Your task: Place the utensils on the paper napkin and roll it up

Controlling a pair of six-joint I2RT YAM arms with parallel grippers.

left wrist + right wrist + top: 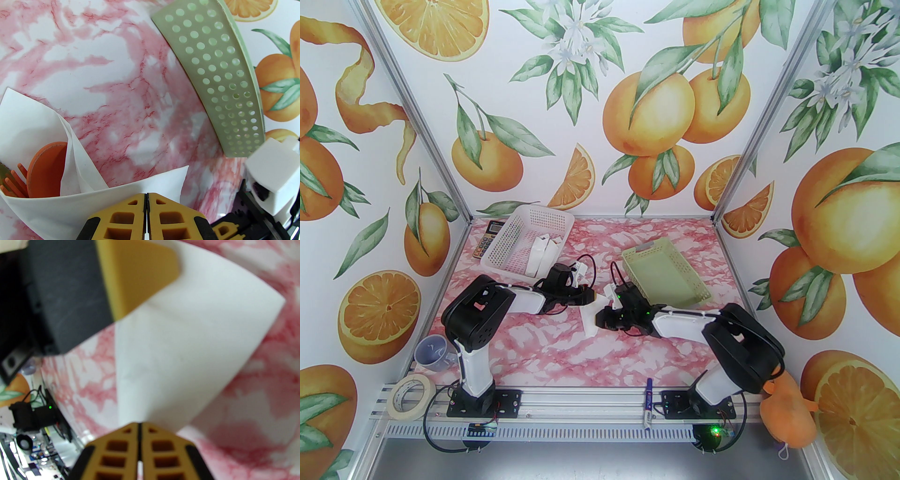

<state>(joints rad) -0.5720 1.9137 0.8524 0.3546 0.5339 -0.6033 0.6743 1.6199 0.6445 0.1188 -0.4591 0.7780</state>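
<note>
White paper napkin, thin and soft, is curled into a loose cone around the orange-red plastic utensils. A round spoon head and a set of fork tines peek out of its open mouth, and the handles are hidden inside the wrap. The bundle sits at the middle of the pink marbled tabletop, between the two arms and near the pale green perforated plastic basket; I cannot tell whether its lower end rests on the surface or hangs clear. The left pincer has its yellow fingers pressed together, pinching the outer fold of the napkin close to the open end. The right pincer is likewise pressed together on an edge of the same sheet from the opposite side. The paper likely weighs almost nothing, creases at a touch, and would tear if the two arms pulled apart, so any tension should stay gentle and run along the roll. The cutlery looks light, stiff and smooth, and could slide out of the wide mouth if the cone tips that way. The safest hold is probably on the overlapping layers over the hidden handles, where several plies and the hard plastic beneath give the fingers something firm, rather than on a single loose corner.
</note>
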